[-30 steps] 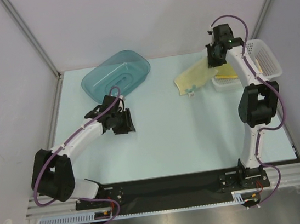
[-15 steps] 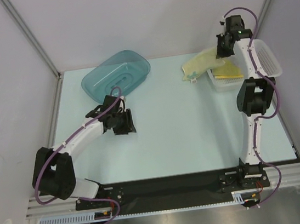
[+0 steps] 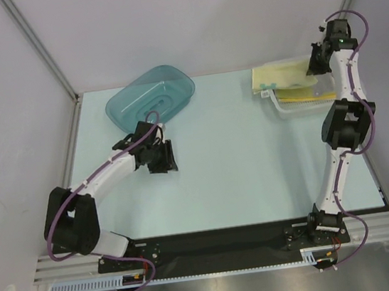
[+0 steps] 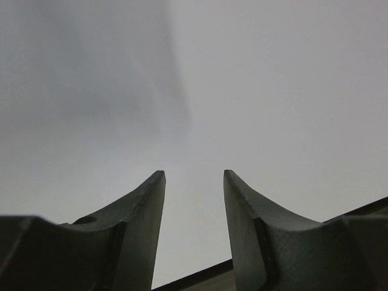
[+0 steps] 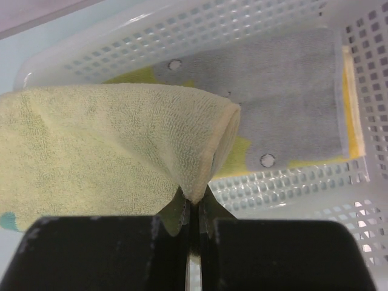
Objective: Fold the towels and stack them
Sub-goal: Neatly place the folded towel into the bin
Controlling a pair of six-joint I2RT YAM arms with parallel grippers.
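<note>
My right gripper [image 3: 315,65] [image 5: 195,200] is shut on the folded edge of a pale yellow towel [image 3: 280,75] [image 5: 103,157], which hangs over the left end of the white mesh basket [image 3: 284,110] [image 5: 285,182]. A small white tag [image 3: 264,95] dangles from the towel's left corner. In the basket lies a flat folded towel [image 3: 297,95] [image 5: 285,103], bright yellow at its edges and grey-looking across its top in the right wrist view. My left gripper [image 3: 164,165] [image 4: 194,176] hovers open at mid-left with nothing between its fingers.
A teal plastic tub [image 3: 151,97] stands at the back left, just beyond the left gripper. The basket sits at the back right against the right wall. The left wrist view shows only the bare, pale table top and its dark front edge.
The right arm swung right and back, carrying the pale yellow towel from over the table to above the basket. The left arm has barely moved.
</note>
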